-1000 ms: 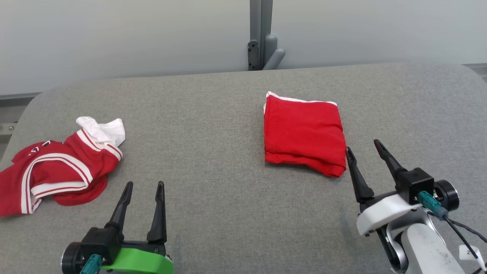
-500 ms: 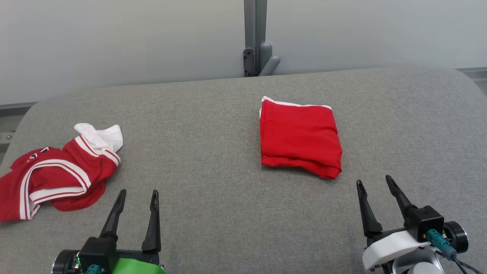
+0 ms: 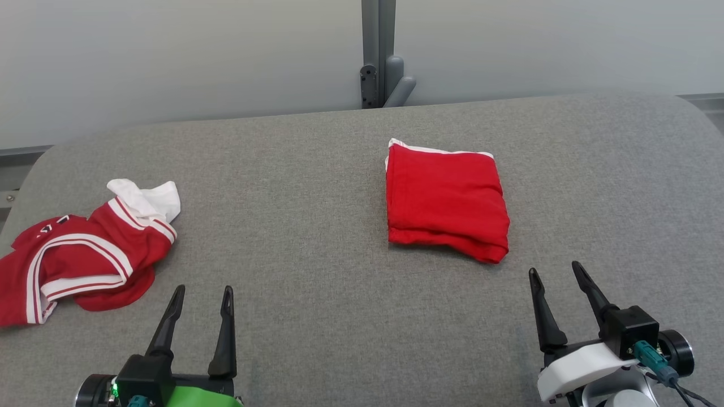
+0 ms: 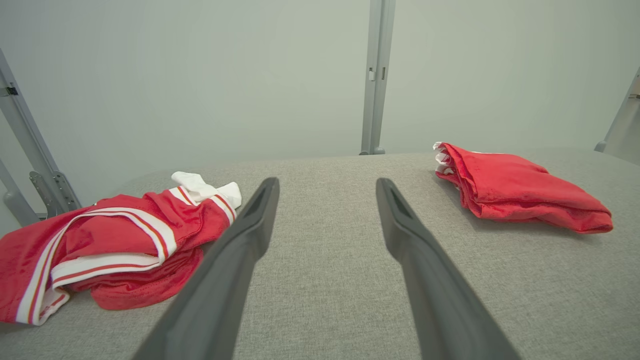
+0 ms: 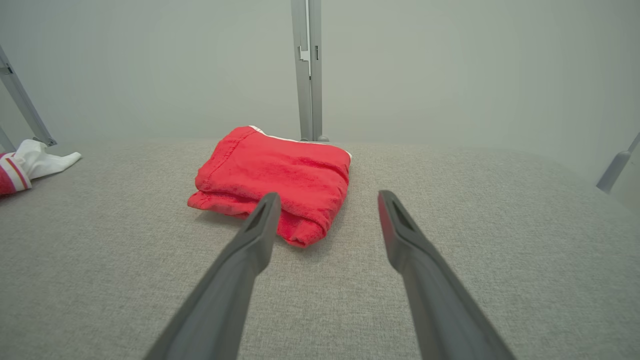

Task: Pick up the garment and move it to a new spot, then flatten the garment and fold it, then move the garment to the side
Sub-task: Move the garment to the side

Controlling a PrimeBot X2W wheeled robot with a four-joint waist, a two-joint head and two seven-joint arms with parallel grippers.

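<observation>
A red garment (image 3: 447, 200) with a white edge lies folded into a neat rectangle right of the table's middle, also seen in the left wrist view (image 4: 520, 187) and the right wrist view (image 5: 275, 172). A second red garment with white stripes (image 3: 85, 254) lies crumpled at the far left (image 4: 110, 240), its white end just visible (image 5: 20, 162). My right gripper (image 3: 554, 268) is open and empty, a little nearer than the folded garment's near right corner, clear of it (image 5: 328, 196). Open and empty as well, my left gripper (image 3: 204, 289) sits just right of the crumpled garment (image 4: 327, 182).
Both garments rest on a grey fabric-covered table (image 3: 317, 198) with rounded far corners. A grey metal post (image 3: 378, 51) stands behind its far edge against a pale wall. Bare fabric stretches between the two garments.
My right gripper has drawn back from the folded garment's near right corner toward me, staying open. The left gripper has slid slightly nearer. The view has shifted a little; the garments lie still.
</observation>
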